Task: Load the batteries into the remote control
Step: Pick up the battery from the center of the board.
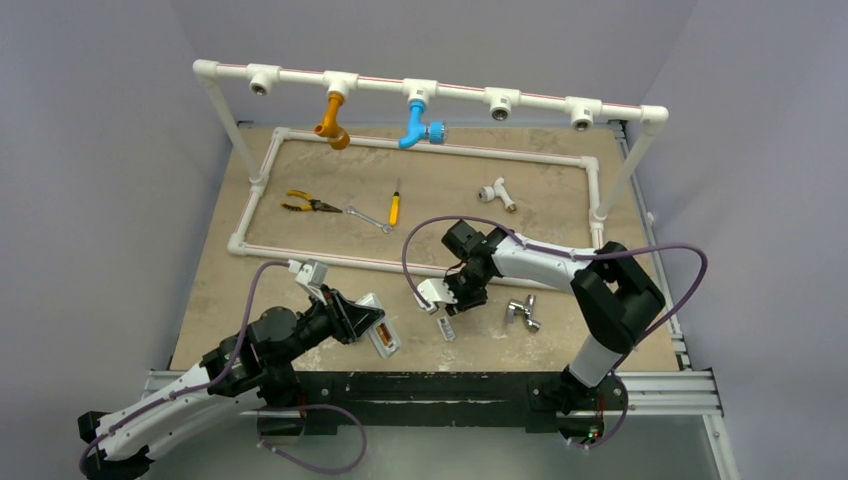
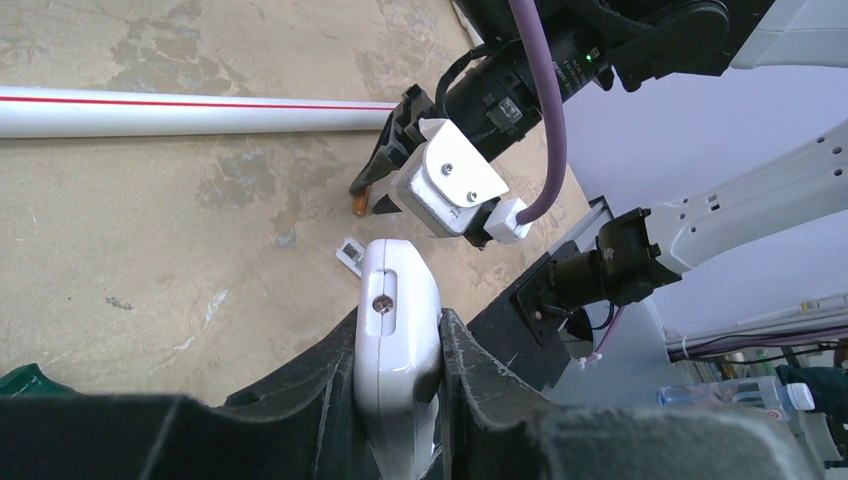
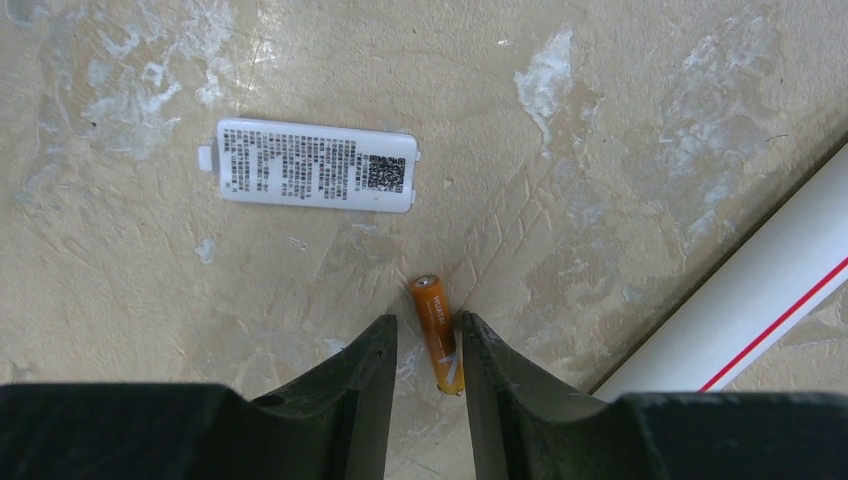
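Note:
My left gripper (image 1: 352, 318) is shut on the white remote control (image 1: 383, 335) and holds it well above the table at the near left. In the left wrist view the remote (image 2: 395, 280) stands edge-on between the fingers of that gripper (image 2: 398, 330). An orange strip shows in its bay in the top view. One orange battery (image 3: 438, 330) lies on the table between the fingers of my right gripper (image 3: 425, 322). It is close to the right finger, with a gap on the left. My right gripper (image 1: 452, 298) is down at the table. The white battery cover (image 3: 315, 165) lies just in front of it.
A white pipe (image 3: 740, 310) of the PVC frame runs close behind the battery. A metal fitting (image 1: 522, 312) lies right of my right gripper. Pliers (image 1: 305, 205), a wrench (image 1: 368, 218), a yellow screwdriver (image 1: 395, 207) and a white pipe fitting (image 1: 497, 192) lie farther back.

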Robot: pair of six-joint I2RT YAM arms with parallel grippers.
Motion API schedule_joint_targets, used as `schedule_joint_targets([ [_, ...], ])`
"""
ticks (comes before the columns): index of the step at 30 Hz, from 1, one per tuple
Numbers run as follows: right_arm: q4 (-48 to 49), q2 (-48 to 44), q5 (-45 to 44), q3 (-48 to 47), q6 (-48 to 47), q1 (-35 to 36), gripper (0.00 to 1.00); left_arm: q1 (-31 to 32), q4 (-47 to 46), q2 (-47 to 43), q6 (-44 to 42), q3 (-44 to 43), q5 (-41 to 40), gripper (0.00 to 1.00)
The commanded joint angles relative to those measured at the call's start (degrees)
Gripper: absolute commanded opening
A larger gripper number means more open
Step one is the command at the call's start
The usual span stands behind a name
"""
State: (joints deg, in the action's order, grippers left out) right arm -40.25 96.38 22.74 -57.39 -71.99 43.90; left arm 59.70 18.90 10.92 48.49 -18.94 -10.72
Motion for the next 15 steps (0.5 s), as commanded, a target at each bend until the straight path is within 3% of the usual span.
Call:
schedule_joint_targets([
  [1,-3.72,2.68,0.75,-0.1,0.16,0.05,0.31,0.15,-2.91,0.12,0.03,-1.65,-0.09,0.0],
  [15,0.44,1.73,1.53,0.98,1.84,0.02,0.33,0.2,-4.31,1.55,0.22,-1.82,0.26,0.0],
])
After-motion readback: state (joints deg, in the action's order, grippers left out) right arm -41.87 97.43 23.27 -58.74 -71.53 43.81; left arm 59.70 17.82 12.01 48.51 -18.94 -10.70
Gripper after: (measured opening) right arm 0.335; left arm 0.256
